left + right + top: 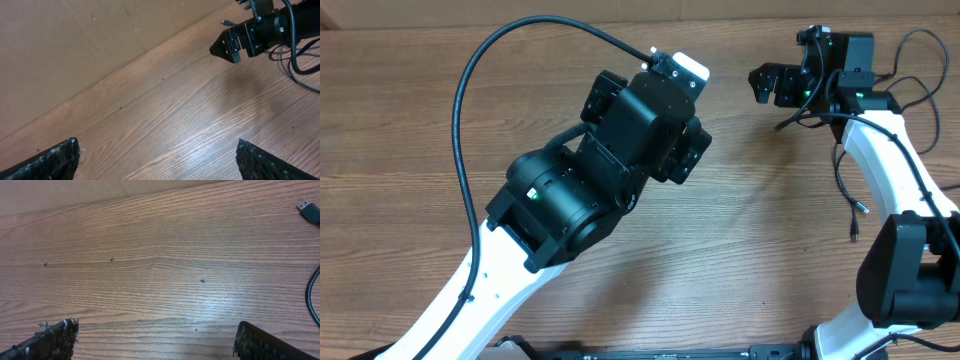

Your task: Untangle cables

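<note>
While both tools hang spread wide, holding nothing, left tool sits mid-counter, right tool toward the far edge. Cables trail loose along the right edge. Open wood lies between the tools.

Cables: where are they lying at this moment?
In the overhead view the cables lie on the table's right side, trailing alongside the right arm, near the right gripper.
</note>
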